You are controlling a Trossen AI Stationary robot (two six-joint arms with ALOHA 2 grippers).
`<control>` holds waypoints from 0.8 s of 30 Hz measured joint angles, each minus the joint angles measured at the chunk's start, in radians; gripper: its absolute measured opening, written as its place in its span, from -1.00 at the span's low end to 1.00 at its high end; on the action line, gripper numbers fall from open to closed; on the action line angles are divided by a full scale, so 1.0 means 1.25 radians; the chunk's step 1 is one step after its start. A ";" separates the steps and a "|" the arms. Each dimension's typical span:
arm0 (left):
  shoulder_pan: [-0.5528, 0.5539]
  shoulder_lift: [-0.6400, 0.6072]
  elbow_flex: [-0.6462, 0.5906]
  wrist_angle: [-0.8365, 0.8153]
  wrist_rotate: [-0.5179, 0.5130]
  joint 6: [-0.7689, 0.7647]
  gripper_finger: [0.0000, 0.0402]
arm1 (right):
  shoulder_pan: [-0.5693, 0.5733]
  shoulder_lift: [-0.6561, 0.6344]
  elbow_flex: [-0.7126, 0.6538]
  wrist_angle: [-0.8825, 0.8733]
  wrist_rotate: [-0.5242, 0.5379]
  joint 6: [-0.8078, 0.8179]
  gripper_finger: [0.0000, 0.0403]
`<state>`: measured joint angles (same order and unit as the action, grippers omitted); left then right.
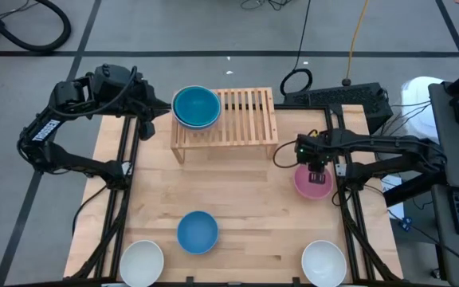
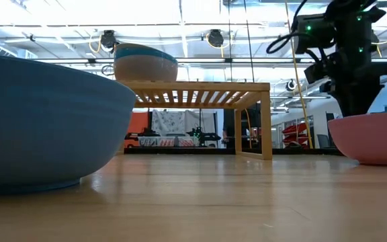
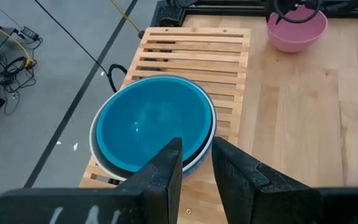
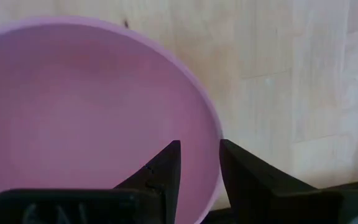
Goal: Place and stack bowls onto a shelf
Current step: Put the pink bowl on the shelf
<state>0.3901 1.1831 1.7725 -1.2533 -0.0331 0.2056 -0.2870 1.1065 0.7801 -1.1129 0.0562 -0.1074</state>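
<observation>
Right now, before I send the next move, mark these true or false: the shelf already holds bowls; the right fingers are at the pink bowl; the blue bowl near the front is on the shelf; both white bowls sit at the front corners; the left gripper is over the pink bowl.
1. The shelf already holds stacked bowls: true, a teal bowl tops the stack at its left end.
2. The right gripper has its fingers astride the pink bowl rim: true.
3. The blue bowl is on the shelf: false, it sits on the table.
4. The white bowls sit at the front corners: true.
5. The left gripper is over the pink bowl: false, it is by the teal bowl.
</observation>
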 joint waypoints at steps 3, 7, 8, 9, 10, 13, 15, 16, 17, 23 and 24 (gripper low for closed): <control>0.000 0.000 0.000 0.000 0.000 -0.005 -0.53 | -0.012 0.000 -0.007 0.015 0.036 -0.030 -0.48; 0.000 0.000 0.000 0.000 0.000 -0.009 -0.53 | -0.030 0.000 -0.007 0.027 0.084 -0.057 -0.48; 0.000 0.000 0.000 0.000 0.000 -0.012 -0.53 | -0.037 0.000 -0.007 0.029 0.080 -0.062 -0.48; 0.000 0.000 0.000 0.000 0.000 -0.015 -0.53 | -0.043 0.000 -0.007 0.034 0.078 -0.065 -0.48; 0.000 0.000 0.000 0.000 0.000 -0.020 -0.53 | -0.049 0.000 -0.007 0.037 0.078 -0.065 -0.48; 0.000 0.000 0.000 0.000 0.000 -0.021 -0.53 | -0.069 0.000 -0.007 0.039 0.078 -0.077 -0.48; 0.000 0.000 0.000 0.000 0.000 -0.022 -0.53 | -0.084 0.000 -0.007 0.041 0.078 -0.079 -0.48; 0.000 0.000 0.000 0.000 0.000 -0.022 -0.53 | -0.091 0.000 -0.007 0.045 0.078 -0.079 -0.48; 0.000 0.000 0.000 0.000 0.000 -0.022 -0.53 | -0.097 0.000 -0.007 0.054 0.078 -0.080 -0.48; 0.000 0.000 0.000 0.000 0.000 -0.022 -0.53 | -0.130 0.006 -0.007 0.093 -0.008 -0.095 -0.48; 0.000 0.000 0.000 0.000 0.000 -0.022 -0.53 | -0.134 0.010 -0.007 0.095 -0.023 -0.097 -0.48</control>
<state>0.3899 1.1831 1.7725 -1.2530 -0.0326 0.1777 -0.4540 1.1186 0.7719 -0.9946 0.0276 -0.2290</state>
